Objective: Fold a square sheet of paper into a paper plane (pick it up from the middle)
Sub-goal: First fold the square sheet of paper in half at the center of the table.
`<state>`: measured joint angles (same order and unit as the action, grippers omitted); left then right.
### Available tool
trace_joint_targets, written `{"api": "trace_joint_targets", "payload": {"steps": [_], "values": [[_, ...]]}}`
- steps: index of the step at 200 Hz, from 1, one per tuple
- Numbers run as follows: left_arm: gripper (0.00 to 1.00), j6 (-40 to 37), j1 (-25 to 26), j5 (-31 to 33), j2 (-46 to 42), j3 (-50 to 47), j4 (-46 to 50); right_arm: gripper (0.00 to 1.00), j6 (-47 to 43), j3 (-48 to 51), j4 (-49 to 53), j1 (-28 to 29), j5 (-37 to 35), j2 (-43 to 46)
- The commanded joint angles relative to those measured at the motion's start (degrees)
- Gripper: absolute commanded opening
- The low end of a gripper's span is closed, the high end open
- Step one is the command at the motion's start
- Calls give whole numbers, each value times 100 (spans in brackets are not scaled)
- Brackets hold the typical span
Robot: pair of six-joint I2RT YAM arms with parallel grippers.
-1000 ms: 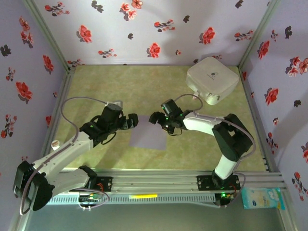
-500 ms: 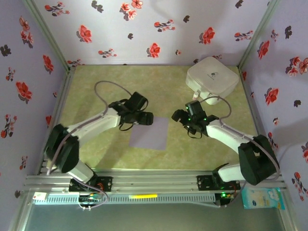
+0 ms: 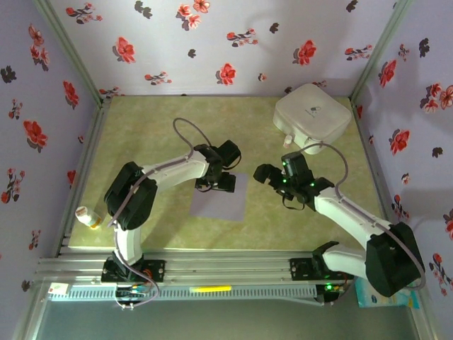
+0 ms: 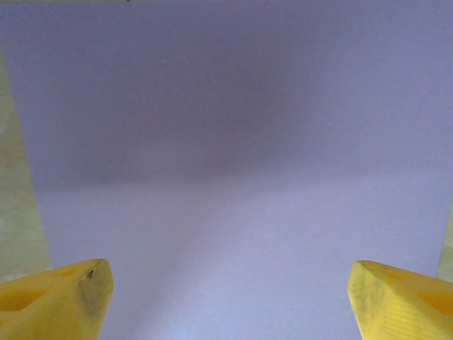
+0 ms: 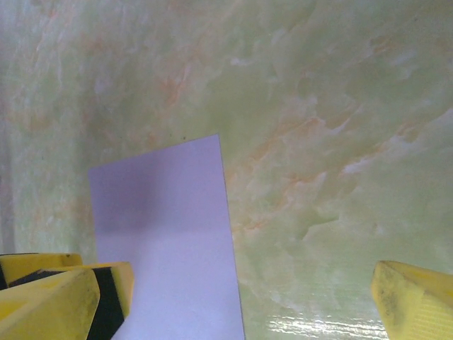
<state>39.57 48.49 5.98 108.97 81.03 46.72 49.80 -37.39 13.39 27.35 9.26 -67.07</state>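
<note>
The square sheet of pale lavender paper [image 3: 219, 205] lies flat and unfolded on the green marbled table top [image 3: 141, 134]. All places here are given from that sheet.

The left gripper [image 3: 225, 185] hangs over the sheet's far edge, pointing down at it. In the left wrist view its two yellow fingers [image 4: 78, 297] stand wide apart with nothing between them. The sheet [image 4: 233, 177] spreads beneath the whole gap of the gripper [image 4: 226, 276], with thin strips of green table showing past its side edges. Whether the fingertips touch the paper cannot be told.

The right gripper [image 3: 260, 173] sits just beside the sheet's far right corner, above bare table. Its jaws are also wide open and empty. In the right wrist view a corner of the sheet [image 5: 170, 241] reaches into the gap of the gripper [image 5: 233, 283], close to one yellow finger [image 5: 49, 304] and well apart from the other.

A white rounded plastic box [image 3: 313, 117] stands well apart from the sheet, beyond its far right corner.
</note>
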Motion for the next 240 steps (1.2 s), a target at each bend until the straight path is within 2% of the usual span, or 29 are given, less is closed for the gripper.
{"api": "trace_joint_targets", "payload": {"steps": [1,154,240], "values": [[87,388,55,-25,157,92,109,99,-135,96,33,-34,60,56],[89,438,117,-60,886,369,82,99,-41,64,-56,-30,50,-289],[89,354,116,-184,728,258,-124,99,-18,6,-93,-33,115,-460]]}}
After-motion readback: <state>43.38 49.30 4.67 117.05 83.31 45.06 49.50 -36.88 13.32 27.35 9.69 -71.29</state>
